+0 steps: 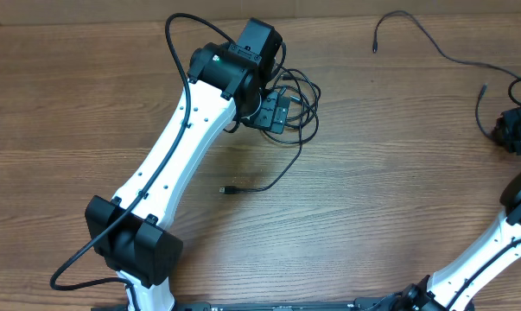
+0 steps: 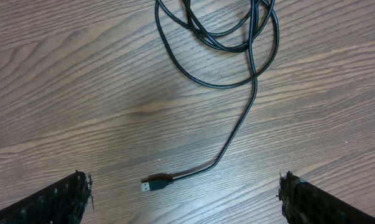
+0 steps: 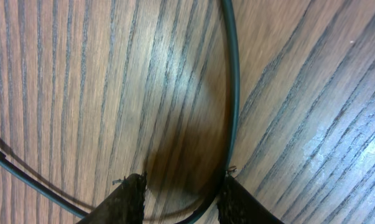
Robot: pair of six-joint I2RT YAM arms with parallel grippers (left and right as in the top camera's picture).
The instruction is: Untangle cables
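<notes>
Left tool [image 2: 187, 200] gaped wide, empty, near the coil [image 2: 219, 37] | right tool [image 3: 184, 186] half-shut astride a strand [image 3: 232, 93] on the bench, grip unclear | risk: strand could've squirted off the finger edge.

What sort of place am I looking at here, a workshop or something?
Most likely a robotics lab or test bench. Two white jointed arms, the left arm and the right arm, reach over a wooden table with thin black cables lying on it.
</notes>
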